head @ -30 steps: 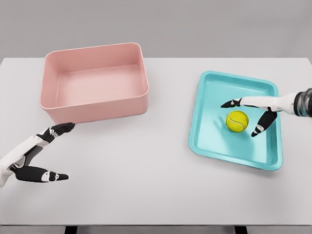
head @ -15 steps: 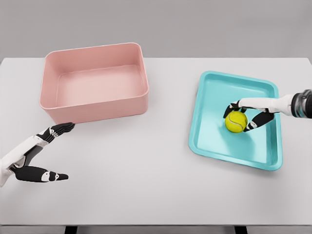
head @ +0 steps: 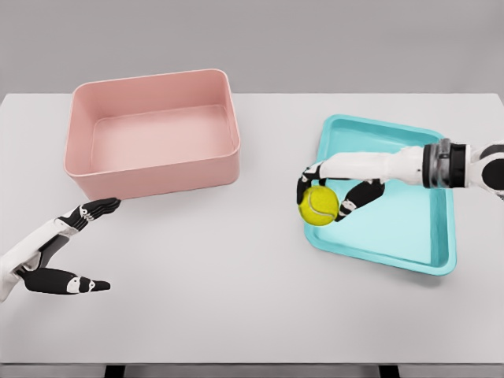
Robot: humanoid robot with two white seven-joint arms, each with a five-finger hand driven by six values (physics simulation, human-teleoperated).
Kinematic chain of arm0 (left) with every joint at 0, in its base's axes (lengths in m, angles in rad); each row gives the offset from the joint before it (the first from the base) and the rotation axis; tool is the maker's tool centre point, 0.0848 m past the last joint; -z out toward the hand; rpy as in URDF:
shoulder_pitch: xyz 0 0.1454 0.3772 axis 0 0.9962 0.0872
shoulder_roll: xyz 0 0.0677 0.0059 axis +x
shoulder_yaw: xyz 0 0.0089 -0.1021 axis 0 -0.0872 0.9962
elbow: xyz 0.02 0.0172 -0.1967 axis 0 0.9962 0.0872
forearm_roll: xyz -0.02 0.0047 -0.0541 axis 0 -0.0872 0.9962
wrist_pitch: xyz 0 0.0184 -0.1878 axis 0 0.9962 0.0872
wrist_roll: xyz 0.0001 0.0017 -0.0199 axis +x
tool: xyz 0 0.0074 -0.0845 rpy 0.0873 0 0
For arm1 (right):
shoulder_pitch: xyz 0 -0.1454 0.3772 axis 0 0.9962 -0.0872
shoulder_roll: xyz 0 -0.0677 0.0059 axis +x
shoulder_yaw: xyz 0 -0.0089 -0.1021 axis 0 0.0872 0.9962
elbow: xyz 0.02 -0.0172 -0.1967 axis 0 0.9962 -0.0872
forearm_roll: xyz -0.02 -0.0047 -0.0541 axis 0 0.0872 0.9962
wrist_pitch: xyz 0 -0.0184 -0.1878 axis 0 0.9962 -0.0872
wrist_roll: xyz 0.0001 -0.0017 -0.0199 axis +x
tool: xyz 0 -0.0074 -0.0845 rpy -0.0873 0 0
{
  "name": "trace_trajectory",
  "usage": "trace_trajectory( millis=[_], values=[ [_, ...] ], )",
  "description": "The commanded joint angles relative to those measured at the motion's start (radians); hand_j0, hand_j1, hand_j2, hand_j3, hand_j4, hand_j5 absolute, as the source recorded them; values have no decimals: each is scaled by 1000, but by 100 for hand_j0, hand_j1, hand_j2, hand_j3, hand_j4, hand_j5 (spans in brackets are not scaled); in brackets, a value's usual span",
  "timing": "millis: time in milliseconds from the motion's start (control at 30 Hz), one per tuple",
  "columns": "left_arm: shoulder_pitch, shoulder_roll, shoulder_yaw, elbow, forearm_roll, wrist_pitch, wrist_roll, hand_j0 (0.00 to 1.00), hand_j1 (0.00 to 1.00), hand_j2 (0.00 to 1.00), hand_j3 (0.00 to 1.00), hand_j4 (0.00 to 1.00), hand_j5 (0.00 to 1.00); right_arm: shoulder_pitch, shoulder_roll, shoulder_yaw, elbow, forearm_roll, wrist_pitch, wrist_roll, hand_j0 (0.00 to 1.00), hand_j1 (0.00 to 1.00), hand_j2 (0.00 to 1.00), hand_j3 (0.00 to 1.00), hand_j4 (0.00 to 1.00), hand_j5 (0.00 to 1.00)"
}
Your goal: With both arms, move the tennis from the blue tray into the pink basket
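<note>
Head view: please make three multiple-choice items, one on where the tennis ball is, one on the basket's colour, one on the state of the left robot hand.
1. Where is the tennis ball?
A. in the basket
B. in the right robot hand, at the blue tray's left edge
C. lying on the table

2. What colour is the basket?
A. pink
B. green
C. white

3. How is the left robot hand?
A. holding the ball
B. shut in a fist
C. open and holding nothing

Key: 1 B, fingers wrap the ball. 2 A, its walls are pink. 3 C, fingers spread beside the basket.

White table point(head: 236, 299), plain grey backdrop point(head: 315, 39) behind its far edge
</note>
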Motion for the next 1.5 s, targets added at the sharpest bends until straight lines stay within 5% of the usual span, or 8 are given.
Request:
trace_trajectory(
  millis=[0, 367, 400, 467, 667, 967, 1133, 1467],
  values=[
    [0, 1, 1, 0, 7, 1, 1, 100, 100, 100, 100, 100, 100, 0, 121, 3, -33, 5, 0, -1, 40, 40, 40, 40, 40, 40],
    [-2, 1, -5, -2, 5, 12, 1, 100, 100, 100, 100, 100, 100, 12, 384, 28, 106, 151, 42, -1, 42, 42, 42, 42, 42, 42],
    [-3, 1, -5, -2, 5, 22, 3, 100, 100, 100, 100, 100, 100, 26, 385, 24, 109, 183, 42, -1, 49, 49, 49, 49, 49, 49],
    [-3, 1, -5, -2, 5, 24, 3, 100, 100, 100, 100, 100, 100, 41, 384, 15, 106, 238, 40, -1, 100, 100, 100, 100, 100, 100],
    [-5, 0, -5, -2, -16, 98, 3, 100, 100, 100, 100, 100, 100, 48, 364, -18, 88, 232, 28, -1, 100, 100, 100, 100, 100, 100],
    [-60, -28, -34, -5, -79, 216, 4, 100, 100, 100, 100, 100, 100, 196, -130, -373, -138, 40, -147, -1, 100, 100, 100, 100, 100, 100],
    [-120, -91, -83, -8, -156, 219, 3, 100, 100, 100, 100, 100, 100, 359, -158, -611, -136, -18, -161, -1, 100, 100, 100, 100, 100, 100],
    [-170, -140, -149, -13, -159, 199, 1, 100, 100, 100, 100, 100, 100, 377, -165, -615, -144, -44, -156, -1, 100, 100, 100, 100, 100, 100]
  ],
)
